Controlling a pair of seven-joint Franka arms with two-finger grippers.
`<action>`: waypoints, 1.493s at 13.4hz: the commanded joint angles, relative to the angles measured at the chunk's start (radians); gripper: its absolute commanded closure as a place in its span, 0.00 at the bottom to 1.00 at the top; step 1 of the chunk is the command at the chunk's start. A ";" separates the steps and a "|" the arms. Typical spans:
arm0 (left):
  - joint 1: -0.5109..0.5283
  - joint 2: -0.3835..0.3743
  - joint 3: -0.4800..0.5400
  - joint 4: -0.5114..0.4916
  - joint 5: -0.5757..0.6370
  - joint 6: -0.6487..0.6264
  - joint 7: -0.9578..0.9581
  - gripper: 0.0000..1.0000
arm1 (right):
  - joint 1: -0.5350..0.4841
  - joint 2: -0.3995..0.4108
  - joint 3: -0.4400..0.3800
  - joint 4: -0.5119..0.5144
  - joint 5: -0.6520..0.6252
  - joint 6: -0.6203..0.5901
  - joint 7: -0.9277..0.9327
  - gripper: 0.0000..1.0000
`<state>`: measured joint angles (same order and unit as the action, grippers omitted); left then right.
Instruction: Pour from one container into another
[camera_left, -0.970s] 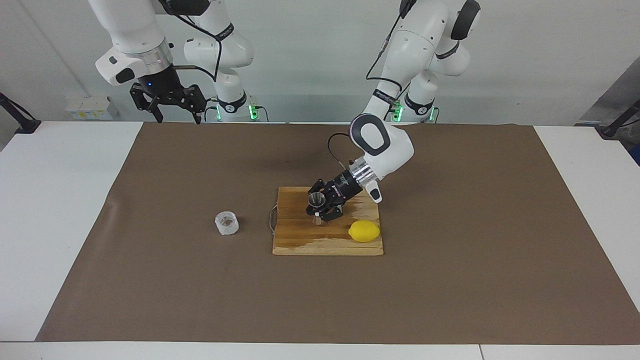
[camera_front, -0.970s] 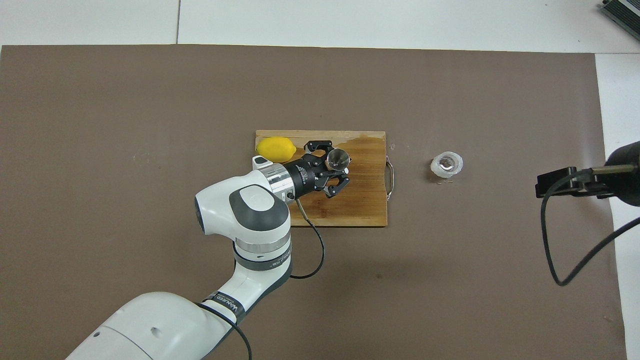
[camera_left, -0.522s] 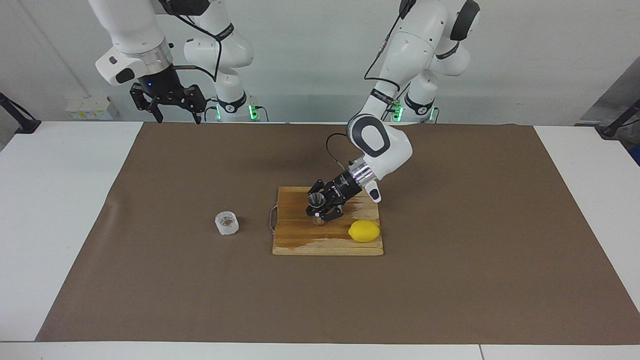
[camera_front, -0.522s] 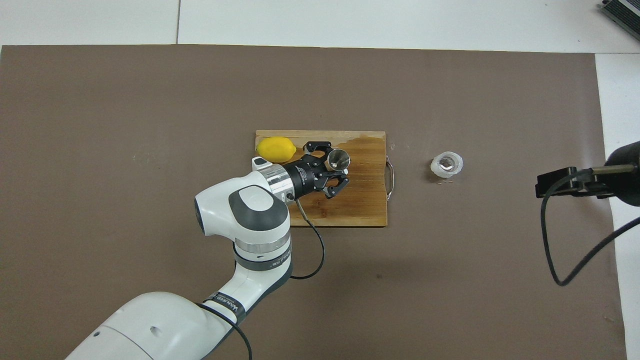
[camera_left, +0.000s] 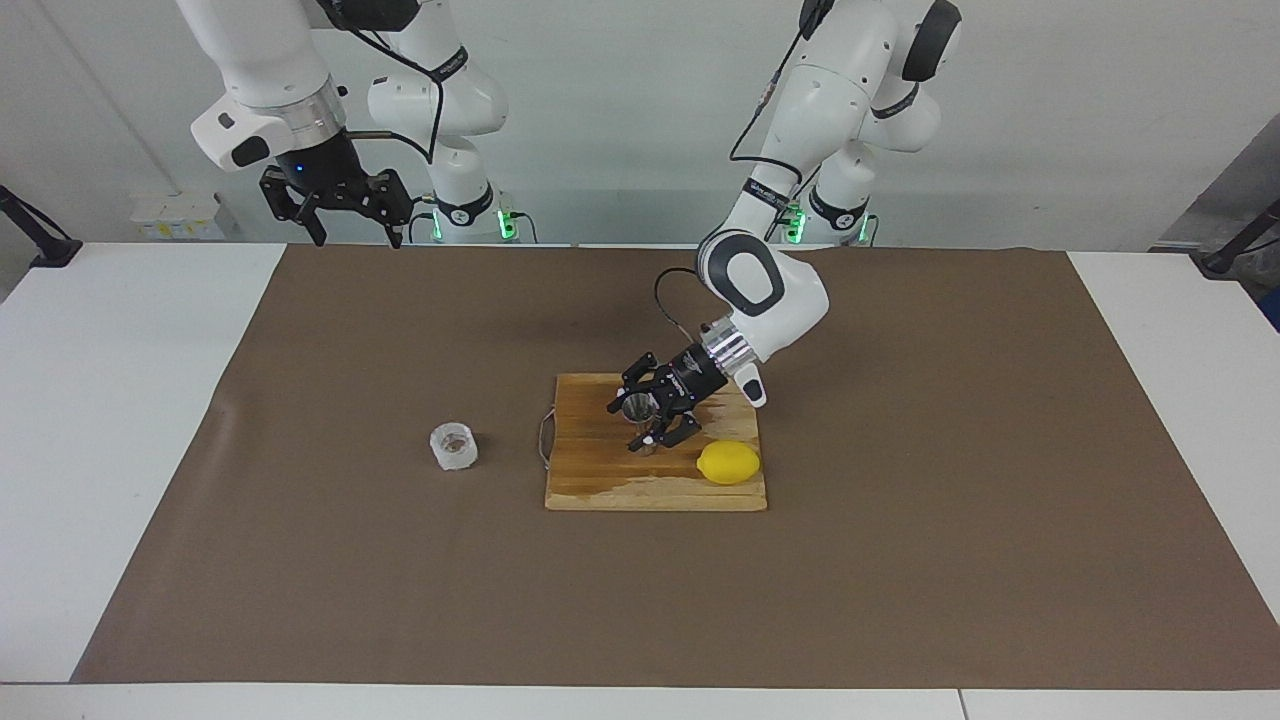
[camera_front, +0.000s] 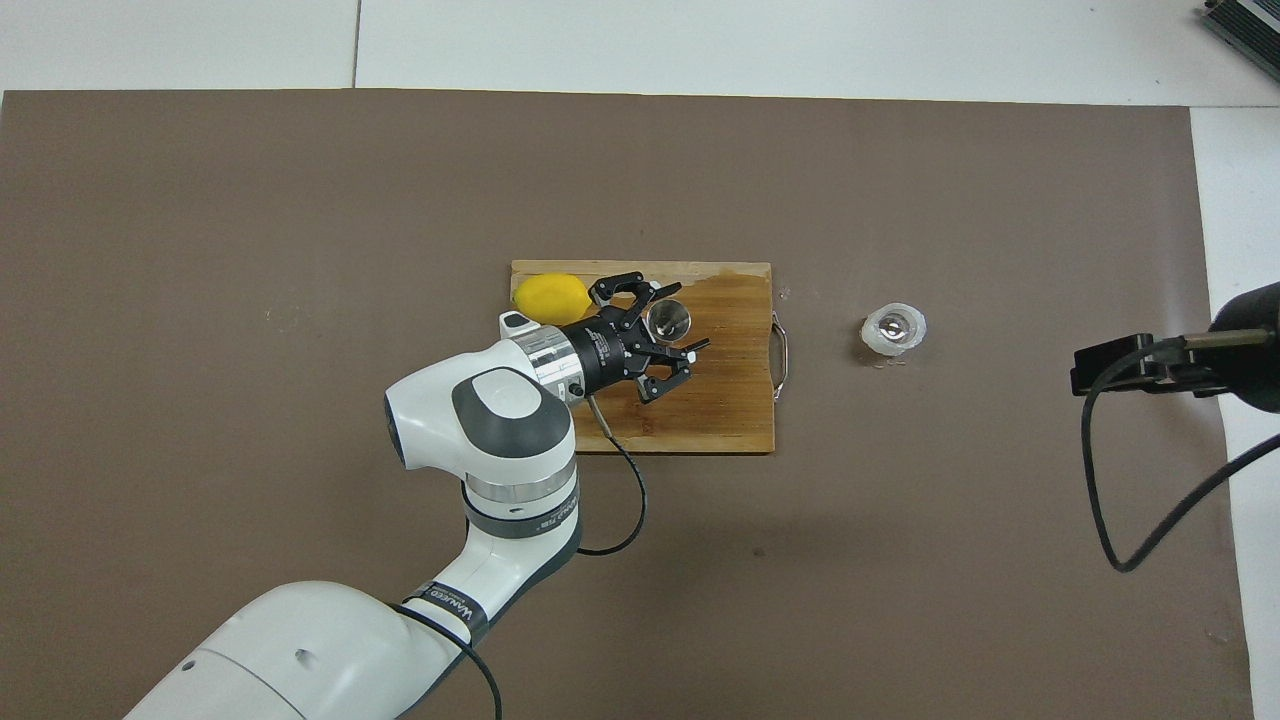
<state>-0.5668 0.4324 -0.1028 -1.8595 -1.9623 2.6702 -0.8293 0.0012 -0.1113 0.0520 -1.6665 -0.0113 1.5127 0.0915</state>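
Observation:
The steel jigger (camera_left: 639, 420) stands upright on the wooden cutting board (camera_left: 600, 485), beside the lemon. It also shows in the overhead view (camera_front: 668, 320). My left gripper (camera_left: 636, 425) is low over the board with its fingers spread open on either side of the jigger; it also shows in the overhead view (camera_front: 674, 322). The small translucent whitish cup (camera_left: 454, 446) sits on the brown mat toward the right arm's end, apart from the board, and shows in the overhead view (camera_front: 894, 330). My right gripper (camera_left: 342, 218) waits open and empty, high over the mat's edge by its base.
A yellow lemon (camera_left: 728, 462) lies on the board's corner toward the left arm's end, close to the left gripper's wrist. The board (camera_front: 730, 410) has a metal handle (camera_front: 781, 354) facing the cup. A brown mat (camera_left: 900, 500) covers the table.
The jigger, tilted in the shut left gripper one second ago, now stands upright on the board. The left gripper's fingers have spread apart. The right arm has not moved.

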 joint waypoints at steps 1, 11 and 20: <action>0.015 -0.030 0.005 -0.017 -0.012 -0.038 0.010 0.00 | -0.012 -0.016 0.005 -0.012 0.013 -0.006 0.010 0.00; 0.035 -0.159 0.009 -0.058 0.205 -0.050 0.003 0.00 | -0.012 -0.016 0.005 -0.012 0.013 -0.006 0.010 0.00; 0.067 -0.265 0.023 -0.076 0.731 -0.159 0.002 0.00 | -0.026 -0.022 0.008 -0.012 0.016 -0.066 0.008 0.00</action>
<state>-0.5180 0.2183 -0.0838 -1.8902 -1.3310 2.5690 -0.8289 -0.0025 -0.1118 0.0520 -1.6663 -0.0113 1.4875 0.0914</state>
